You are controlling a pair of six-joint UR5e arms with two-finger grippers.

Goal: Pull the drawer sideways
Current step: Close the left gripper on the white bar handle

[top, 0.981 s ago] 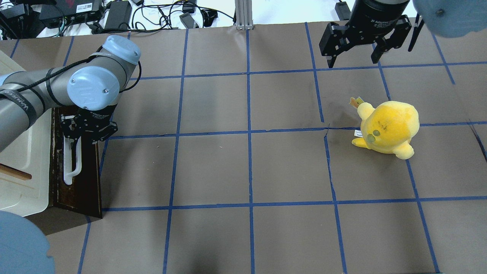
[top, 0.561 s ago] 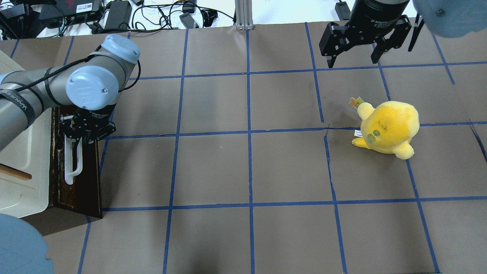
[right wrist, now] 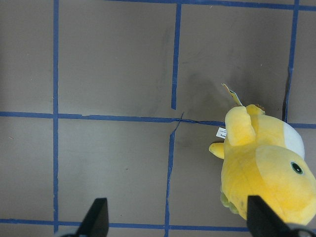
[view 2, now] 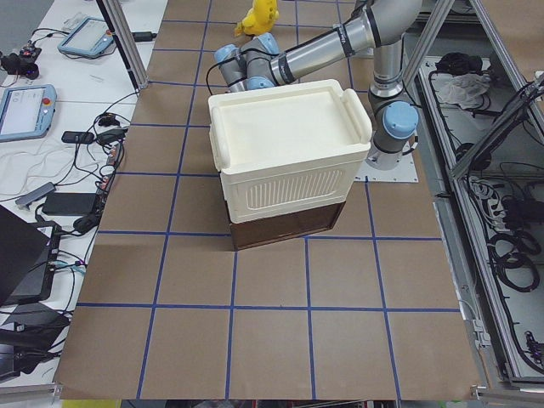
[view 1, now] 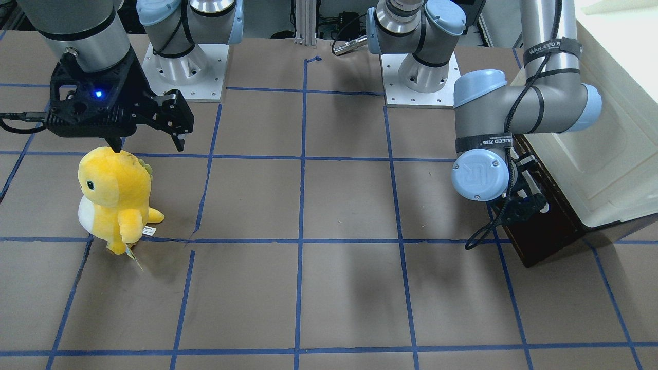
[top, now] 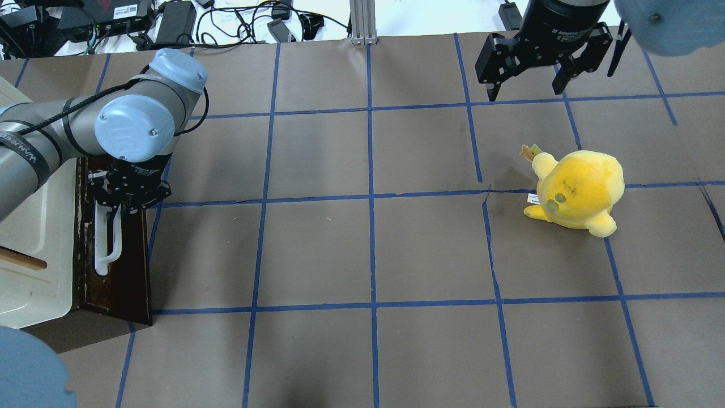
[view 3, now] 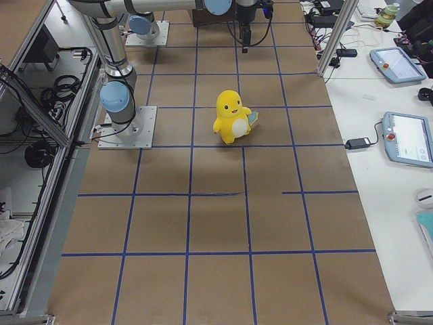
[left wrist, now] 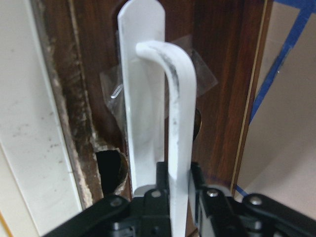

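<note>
The dark brown drawer (top: 127,266) sits under the cream-white cabinet (top: 34,249) at the table's left edge; its long white bar handle (top: 107,241) runs along its front. My left gripper (top: 113,208) is shut on the handle's far end. The left wrist view shows the fingers (left wrist: 197,190) clamped around the white bar (left wrist: 180,123) against the brown front (left wrist: 222,74). In the front-facing view the drawer (view 1: 545,231) shows below the left arm. My right gripper (top: 527,90) hangs open and empty above the table's far right.
A yellow plush toy (top: 575,190) stands on the right half, near and below the right gripper; it also shows in the right wrist view (right wrist: 266,173). Cables and power bricks (top: 170,22) lie beyond the table's far edge. Blue tape lines grid the brown tabletop.
My left arm has barely moved, with the gripper on the handle. The drawer front has not moved. The right arm is still.
</note>
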